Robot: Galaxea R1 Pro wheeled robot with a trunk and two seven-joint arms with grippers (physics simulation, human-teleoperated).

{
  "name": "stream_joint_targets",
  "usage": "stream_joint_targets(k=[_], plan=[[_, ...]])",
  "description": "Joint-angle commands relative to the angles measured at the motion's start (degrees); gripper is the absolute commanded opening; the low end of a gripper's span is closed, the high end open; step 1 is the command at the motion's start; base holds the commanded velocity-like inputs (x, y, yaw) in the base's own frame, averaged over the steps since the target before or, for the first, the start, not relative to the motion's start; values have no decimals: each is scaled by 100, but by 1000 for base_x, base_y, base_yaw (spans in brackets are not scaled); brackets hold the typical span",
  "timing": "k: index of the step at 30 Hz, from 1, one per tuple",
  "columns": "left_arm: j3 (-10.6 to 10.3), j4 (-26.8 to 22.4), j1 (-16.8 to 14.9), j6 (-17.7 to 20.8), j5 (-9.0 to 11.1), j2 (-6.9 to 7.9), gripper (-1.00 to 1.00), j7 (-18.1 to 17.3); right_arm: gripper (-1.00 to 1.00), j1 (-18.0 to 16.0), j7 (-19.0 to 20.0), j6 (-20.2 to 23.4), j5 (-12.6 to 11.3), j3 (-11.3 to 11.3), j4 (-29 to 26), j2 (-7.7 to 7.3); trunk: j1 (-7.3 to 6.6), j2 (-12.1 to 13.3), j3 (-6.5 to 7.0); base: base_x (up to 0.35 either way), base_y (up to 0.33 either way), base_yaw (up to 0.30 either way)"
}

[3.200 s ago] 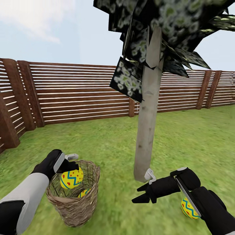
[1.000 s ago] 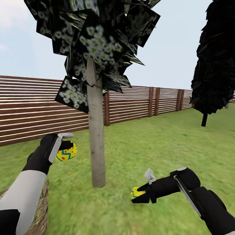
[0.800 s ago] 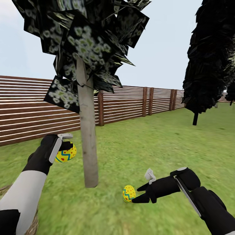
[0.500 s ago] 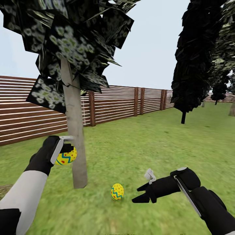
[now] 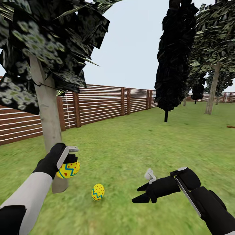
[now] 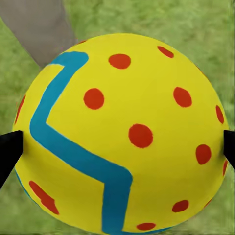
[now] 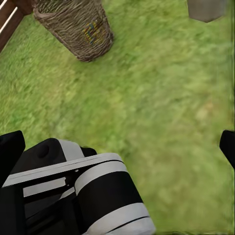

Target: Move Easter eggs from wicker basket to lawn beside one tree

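Observation:
My left gripper (image 5: pixel 71 160) is shut on a yellow Easter egg (image 5: pixel 68 169) with red dots and a blue zigzag, held just in front of the pale tree trunk (image 5: pixel 47 111). In the left wrist view that egg (image 6: pixel 122 132) sits between the black fingertips (image 6: pixel 7 152). A second egg (image 5: pixel 98 192) lies on the lawn (image 5: pixel 130 147) close to the trunk's foot. My right gripper (image 5: pixel 137 195) hangs open and empty to the right of it. The wicker basket (image 7: pixel 78 24) stands on the grass in the right wrist view, a yellow-and-blue patch showing through its weave.
A brown slat fence (image 5: pixel 104 104) runs along the back left. An all-black tree (image 5: pixel 173 58) and a further pale-trunked tree (image 5: pixel 212 88) stand far off at the right. Open grass stretches between them and me.
The head view has swung right, so the tree and the lying egg sit further left and the basket has left that view. My left gripper has lowered a little with its egg.

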Motion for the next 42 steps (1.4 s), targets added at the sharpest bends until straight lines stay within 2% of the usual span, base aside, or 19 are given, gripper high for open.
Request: stream_joint_targets(k=[1,6,11,16,29,30,33,36,42], plan=[[-25,63,-7,24,44,-28,-100,58,100,-6,16,48,0,4,-1,-2,-1,-4,-7,0,-276,-222],[-114,289,-13,20,48,-175,-100,39,100,-6,16,48,-6,-5,0,-2,-1,-4,-7,50,-226,-154],[-127,312,-13,-45,48,-197,-100,42,100,-6,-73,48,-6,-7,2,1,-1,-4,-7,282,-40,-19],[-135,314,-13,-51,49,-197,-100,42,100,-6,-772,48,-30,-3,-1,207,-1,-4,-7,255,-151,-1],[-137,538,-13,-60,57,-200,-100,42,100,-6,-1001,48,-33,-16,-1,304,-1,-4,-15,48,-277,0],[-137,540,-13,-60,57,-200,-100,42,100,-6,-1036,48,-35,-129,-1,387,-1,-4,-16,1,-162,0],[-137,542,-13,-60,57,-200,-100,42,100,-6,-1038,48,-43,-652,95,506,-1,-4,-16,0,-131,0],[-137,543,-13,-60,57,-200,-100,42,100,-6,-1022,48,-57,-788,235,571,-1,-4,-16,0,-115,0],[-137,543,-13,-61,57,-200,-100,42,100,-6,-1021,48,-46,-854,273,669,-1,-4,-8,0,-112,26]])
